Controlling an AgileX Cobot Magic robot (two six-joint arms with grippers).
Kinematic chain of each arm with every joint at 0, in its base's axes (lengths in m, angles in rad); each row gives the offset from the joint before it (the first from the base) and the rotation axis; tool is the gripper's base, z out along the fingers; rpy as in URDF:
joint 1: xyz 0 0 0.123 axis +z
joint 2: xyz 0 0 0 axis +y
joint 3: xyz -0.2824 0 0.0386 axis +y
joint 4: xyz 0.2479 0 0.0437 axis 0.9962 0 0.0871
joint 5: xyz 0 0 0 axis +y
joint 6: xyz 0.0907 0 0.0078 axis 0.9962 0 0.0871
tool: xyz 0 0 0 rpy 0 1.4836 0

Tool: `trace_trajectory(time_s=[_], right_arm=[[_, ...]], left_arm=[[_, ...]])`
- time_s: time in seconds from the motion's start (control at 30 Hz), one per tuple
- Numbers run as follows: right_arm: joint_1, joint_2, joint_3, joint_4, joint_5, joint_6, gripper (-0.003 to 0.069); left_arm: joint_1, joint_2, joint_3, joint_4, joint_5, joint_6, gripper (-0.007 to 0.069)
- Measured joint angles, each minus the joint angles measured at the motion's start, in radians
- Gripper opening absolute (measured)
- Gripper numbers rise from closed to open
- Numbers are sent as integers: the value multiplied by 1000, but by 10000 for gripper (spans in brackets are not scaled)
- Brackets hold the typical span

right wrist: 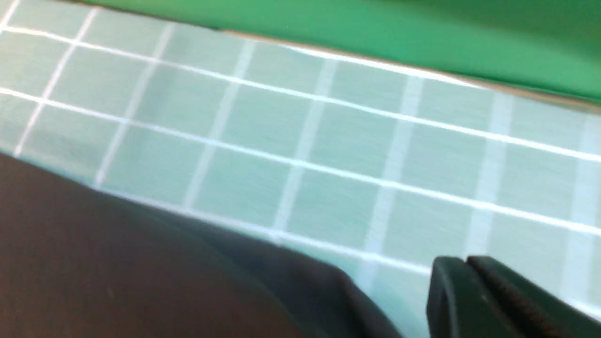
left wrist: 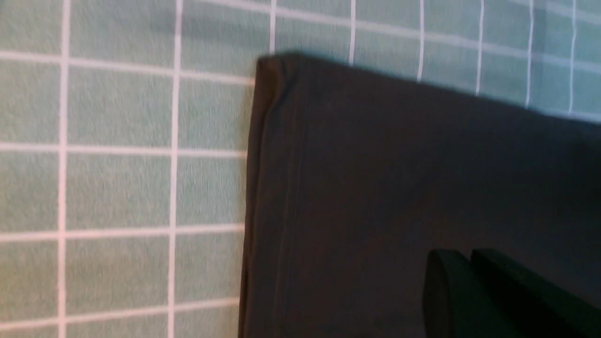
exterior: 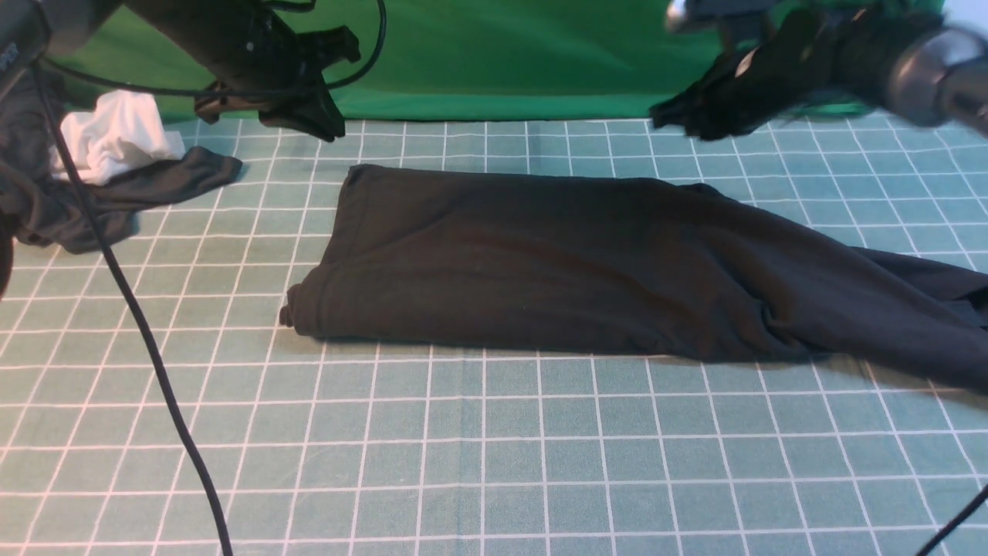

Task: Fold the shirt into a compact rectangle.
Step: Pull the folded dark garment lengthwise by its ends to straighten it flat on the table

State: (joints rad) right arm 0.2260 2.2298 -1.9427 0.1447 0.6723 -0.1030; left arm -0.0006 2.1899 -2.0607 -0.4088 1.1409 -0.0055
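Shirt (exterior: 540, 262) comes first past the bare near rows of the grid mat (exterior: 494, 463). It lies as one long black band across the middle of the mat, doubled over along its length. Its left end is squared off, while its right end trails rumpled toward the mat's right edge. I judge the lengthwise folds done and the crosswise ones not yet made, which would explain why it lies stretched out flat.

Beyond it, the left gripper (exterior: 328, 131) hangs clear above the mat behind the shirt's far left corner. Its fingers (left wrist: 446, 291) are pressed together on nothing. The right gripper (exterior: 664, 120), blurred, hangs behind the far edge further right. Its jaws too are closed and empty, over bare mat just beside the cloth (right wrist: 141, 263).

Far left, well apart, a crumpled white cloth (exterior: 116, 143) rests on a smaller dark grey garment (exterior: 131, 197). A green backdrop (exterior: 502, 62) closes the scene.

No logo or neck label shows on the shirt; both are probably folded inside. White lettering on the left arm (exterior: 23, 38) is cut off and unreadable.
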Motion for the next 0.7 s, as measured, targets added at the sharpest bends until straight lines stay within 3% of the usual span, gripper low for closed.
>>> trace_trajectory(time_s=[0.23,0.5,0.63,0.7], right_arm=[[-101,-148,-55,0,480,-106,13],[-263,-354,214,-11,531,-33,20],[-339,-423,437,-14,512,-23,60],[-384,-423,572,-14,396,-10,121]], left_arm=[[0,0,0,31,18,17,11],[0,0,0,31,26,18,13],[0,0,0,34,26,20,13],[0,0,0,38,25,20,13]])
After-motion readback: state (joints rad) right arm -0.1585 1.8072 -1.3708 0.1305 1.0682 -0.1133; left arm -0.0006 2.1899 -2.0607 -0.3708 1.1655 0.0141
